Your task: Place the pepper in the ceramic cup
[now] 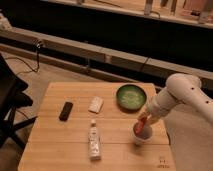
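The robot's white arm reaches in from the right and slants down toward the near right part of the light wooden slatted table. At its end the gripper hangs directly over the small pale grey-white round ceramic cup, which stands just below it on the tabletop. The small tapered red-orange pepper sits right at the gripper's tip, tilted, with its lower end at or inside the cup's rim; whether it touches the cup cannot be told. The gripper is nearly closed, and it has a grip on the pepper.

Just behind the gripper and a little to its left rests 1 wide green round bowl, much larger than the cup and apart from it. To the gripper's left, on the near side of the table, 1 clear plastic bottle lies on its side, its cap end pointing away from the camera. Farther left and back lies a small white rectangular block, and beyond that, well apart from the gripper, a flat black rectangular object. A dark chair stands off the table's left edge.
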Available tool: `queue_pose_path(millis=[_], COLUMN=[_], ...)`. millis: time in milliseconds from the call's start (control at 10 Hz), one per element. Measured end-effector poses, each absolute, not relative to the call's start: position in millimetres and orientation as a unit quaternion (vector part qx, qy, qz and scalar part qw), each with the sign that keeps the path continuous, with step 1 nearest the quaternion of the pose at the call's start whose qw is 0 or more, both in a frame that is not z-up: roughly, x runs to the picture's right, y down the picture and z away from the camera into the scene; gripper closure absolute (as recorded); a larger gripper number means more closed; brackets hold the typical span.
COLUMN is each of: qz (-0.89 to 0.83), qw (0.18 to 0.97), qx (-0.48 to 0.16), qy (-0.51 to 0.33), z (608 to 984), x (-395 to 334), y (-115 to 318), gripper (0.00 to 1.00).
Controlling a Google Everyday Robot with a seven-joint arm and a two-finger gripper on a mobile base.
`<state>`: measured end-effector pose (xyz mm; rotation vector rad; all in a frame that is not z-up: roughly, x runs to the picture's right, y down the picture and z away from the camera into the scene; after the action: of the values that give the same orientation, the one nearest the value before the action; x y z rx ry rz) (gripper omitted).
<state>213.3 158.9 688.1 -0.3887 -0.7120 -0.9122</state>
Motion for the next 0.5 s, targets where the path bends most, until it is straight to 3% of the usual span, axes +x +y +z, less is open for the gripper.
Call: queue_pose_path(millis=[100,500], qz=[-0.429,-0.443], qw=[0.824,0.834], qx=[-0.179,-0.152], qy=[-0.323,-0.292], z=[688.6,688.0], x=[219.8,228.6], y=[160.5,162.6], gripper=[0.93,0.48])
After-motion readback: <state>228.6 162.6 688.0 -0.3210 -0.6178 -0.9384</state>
